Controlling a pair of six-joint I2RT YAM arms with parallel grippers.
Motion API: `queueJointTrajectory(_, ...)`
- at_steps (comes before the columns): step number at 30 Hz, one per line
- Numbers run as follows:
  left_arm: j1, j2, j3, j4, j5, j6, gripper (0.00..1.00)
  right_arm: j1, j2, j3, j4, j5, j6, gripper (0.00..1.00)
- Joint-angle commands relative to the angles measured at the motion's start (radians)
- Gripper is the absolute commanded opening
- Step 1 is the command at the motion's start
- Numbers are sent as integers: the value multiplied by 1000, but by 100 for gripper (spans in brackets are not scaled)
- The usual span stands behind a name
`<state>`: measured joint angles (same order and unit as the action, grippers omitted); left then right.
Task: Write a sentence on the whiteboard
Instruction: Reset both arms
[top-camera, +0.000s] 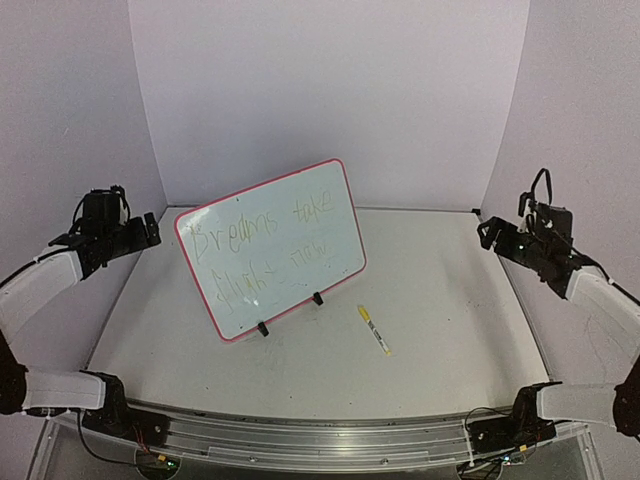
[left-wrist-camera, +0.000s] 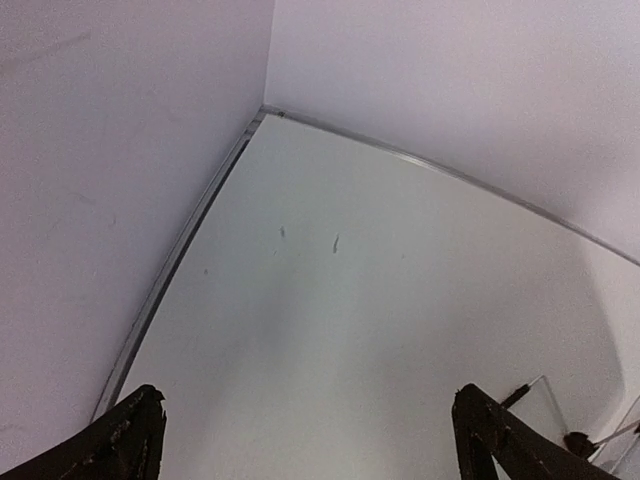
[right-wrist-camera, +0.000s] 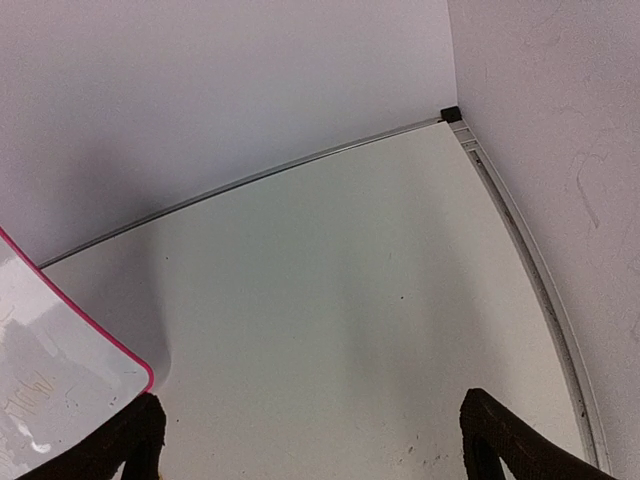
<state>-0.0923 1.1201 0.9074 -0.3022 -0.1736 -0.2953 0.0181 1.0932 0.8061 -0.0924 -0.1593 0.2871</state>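
Left pincer (left-wrist-camera: 308, 400): spread wide, empty, at far left of the top view. Right pincer (right-wrist-camera: 310, 398): same, far right. Likely held out there to leave the whiteboard (top-camera: 270, 248) unblocked. Propped centre-left on black clip feet, leaning back, faint lettering across its face. Yellow marker (top-camera: 374, 329): flat on the surface (top-camera: 450, 300), lower right of the board, near but apart. Plenty of bare room right of centre; walls close beside both pincers.

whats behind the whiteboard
Beyond the whiteboard only table surface and the back wall show. The patch of table directly behind the board is covered by it, so whatever might sit there cannot be seen.
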Motion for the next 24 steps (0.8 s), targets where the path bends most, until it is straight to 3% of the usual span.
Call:
queueJointTrajectory(1,-3,-74,-259,338,-146,-22,99,0,-80,-172,258,113,-20,98)
queueJointTrajectory(8,-2,-101,-477,566,-206,78,99,0,-96,-369,447,200,-76,98)
queueJointTrajectory(24,-2,-65,-572,663,-220,81,99,1,-102,-474,567,209,-117,98)
